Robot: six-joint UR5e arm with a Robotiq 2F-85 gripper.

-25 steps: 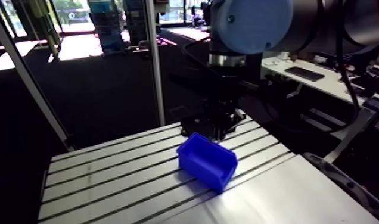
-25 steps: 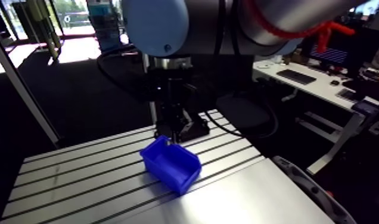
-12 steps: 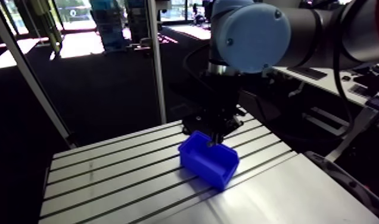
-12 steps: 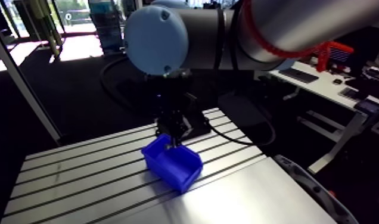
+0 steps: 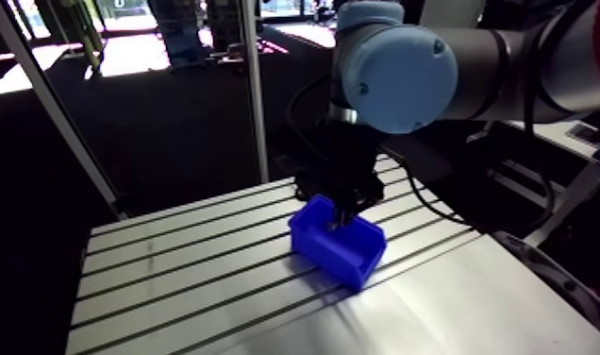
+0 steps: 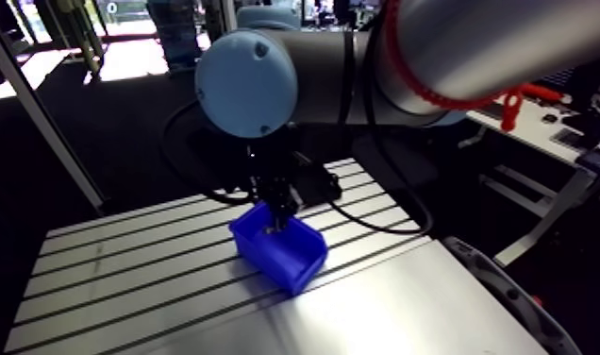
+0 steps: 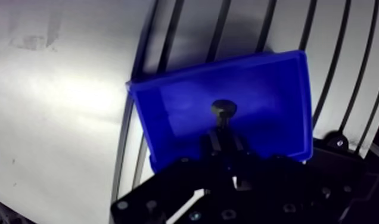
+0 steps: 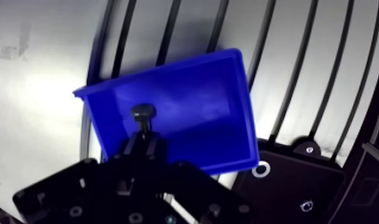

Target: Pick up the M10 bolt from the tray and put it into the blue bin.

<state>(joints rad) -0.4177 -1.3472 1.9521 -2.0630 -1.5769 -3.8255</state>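
The gripper (image 7: 226, 140) is clenched on the M10 bolt (image 7: 224, 109). Its two fingers pinch the shank, and the hexagonal head juts out past the fingertips. The bolt hangs over the open inside of the blue bin (image 7: 269, 95), within its walls; I cannot tell whether the head is below the bin's rim.

The step in hand looks like the release. It would be best to lower the bolt close to the bin's floor, then part the fingers with no sideways drift, so it neither bounces out nor clips a wall.

The bolt's long axis runs in line with the fingers, head pointing down at the bin's floor. The bin sits on the slotted table (image 7: 55, 101).
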